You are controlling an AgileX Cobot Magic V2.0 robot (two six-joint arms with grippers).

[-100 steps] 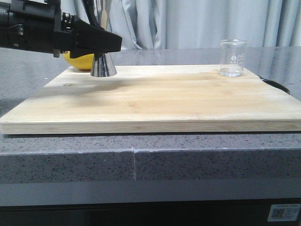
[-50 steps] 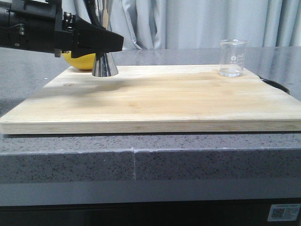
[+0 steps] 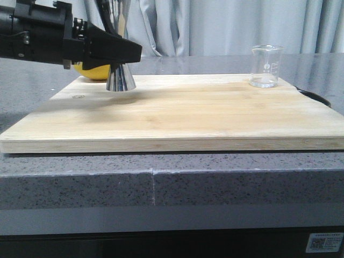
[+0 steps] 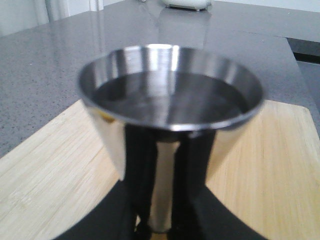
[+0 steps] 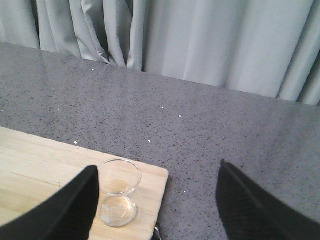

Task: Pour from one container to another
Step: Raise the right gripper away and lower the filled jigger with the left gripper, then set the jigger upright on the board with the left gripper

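Note:
The steel hourglass jigger (image 3: 120, 79) stands upright at the board's far left, my left gripper (image 3: 131, 54) shut on its narrow waist. In the left wrist view its wide upper cup (image 4: 170, 100) fills the frame, dark inside, with the left gripper (image 4: 162, 225) clamped below it. Whether its base touches the board I cannot tell. The clear glass beaker (image 3: 266, 65) stands at the board's far right corner. In the right wrist view the beaker (image 5: 119, 192) lies just inside one finger of my open right gripper (image 5: 157, 200), which hangs above it. The right gripper does not show in the front view.
A wooden cutting board (image 3: 188, 113) covers the grey speckled counter (image 3: 161, 183). A yellow lemon (image 3: 88, 71) lies behind the left gripper at the board's far left edge. Grey curtains (image 3: 215, 27) hang behind the counter.
My left gripper has barely moved the jigger. The beaker has stayed in place.

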